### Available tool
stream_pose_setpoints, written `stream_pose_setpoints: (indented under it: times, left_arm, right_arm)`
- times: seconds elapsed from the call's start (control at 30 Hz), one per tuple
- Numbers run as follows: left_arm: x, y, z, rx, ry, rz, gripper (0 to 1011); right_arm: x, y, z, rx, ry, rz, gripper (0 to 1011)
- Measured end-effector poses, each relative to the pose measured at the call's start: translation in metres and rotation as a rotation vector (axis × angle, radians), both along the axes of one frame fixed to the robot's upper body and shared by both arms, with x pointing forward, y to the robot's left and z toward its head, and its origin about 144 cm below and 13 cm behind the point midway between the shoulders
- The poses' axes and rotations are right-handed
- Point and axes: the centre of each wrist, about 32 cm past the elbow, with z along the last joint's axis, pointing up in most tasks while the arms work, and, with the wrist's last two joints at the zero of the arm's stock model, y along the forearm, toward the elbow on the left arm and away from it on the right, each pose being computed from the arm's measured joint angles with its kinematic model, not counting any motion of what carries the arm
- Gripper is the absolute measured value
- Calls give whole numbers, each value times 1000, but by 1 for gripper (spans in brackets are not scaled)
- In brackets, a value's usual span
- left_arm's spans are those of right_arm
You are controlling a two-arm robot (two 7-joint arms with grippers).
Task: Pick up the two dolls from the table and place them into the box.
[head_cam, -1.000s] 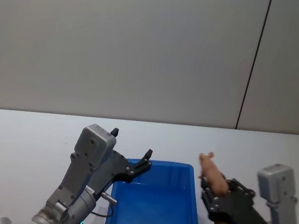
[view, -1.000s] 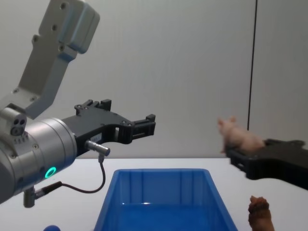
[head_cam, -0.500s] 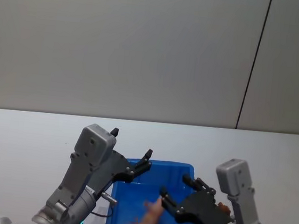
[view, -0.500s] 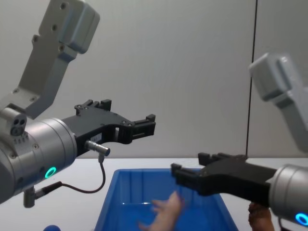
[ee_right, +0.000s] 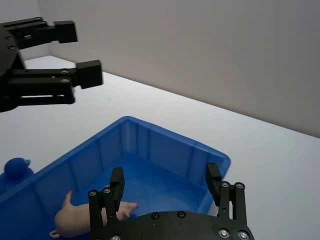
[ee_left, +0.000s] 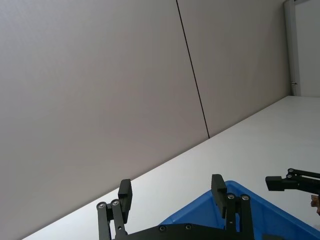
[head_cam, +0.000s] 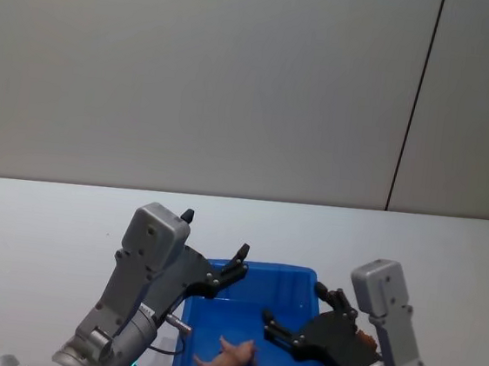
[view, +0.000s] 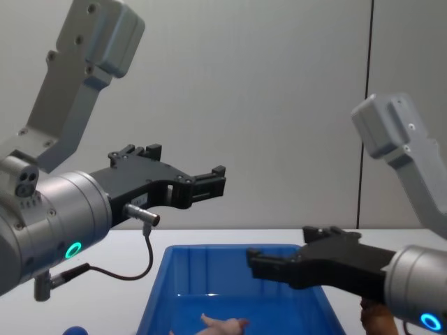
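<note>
The pale pink doll (head_cam: 224,360) (ee_right: 75,220) (view: 220,324) lies on its side on the floor of the blue box (head_cam: 305,272) (ee_right: 170,137) (view: 209,269). My right gripper (head_cam: 295,304) (ee_right: 165,174) (view: 286,248) hovers open and empty above the box's right half. The reddish-brown doll (view: 377,317) (head_cam: 366,340) stands on the table (head_cam: 49,215) just right of the box, mostly hidden behind that arm. My left gripper (head_cam: 215,234) (ee_left: 171,185) (view: 185,164) (ee_right: 77,50) hangs open and empty above the box's far left corner.
A small blue round object (ee_right: 15,165) (view: 73,330) sits on the table outside the box's left side. A grey wall with a dark vertical seam (head_cam: 414,105) stands behind the white tabletop, which stretches away beyond the box.
My right gripper swung left over the box and opened, and the pink doll dropped from it onto the box floor. The left arm stayed still.
</note>
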Motion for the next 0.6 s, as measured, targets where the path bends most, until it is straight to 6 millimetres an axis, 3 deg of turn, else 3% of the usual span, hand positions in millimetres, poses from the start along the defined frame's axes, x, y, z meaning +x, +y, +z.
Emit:
stream_pose_setpoints:
  times: [0.6]
  left_arm:
    - [0,0,0,0,0,0,1001]
  right_arm:
    - [-31,-18,0,-9,-24,-186,1001]
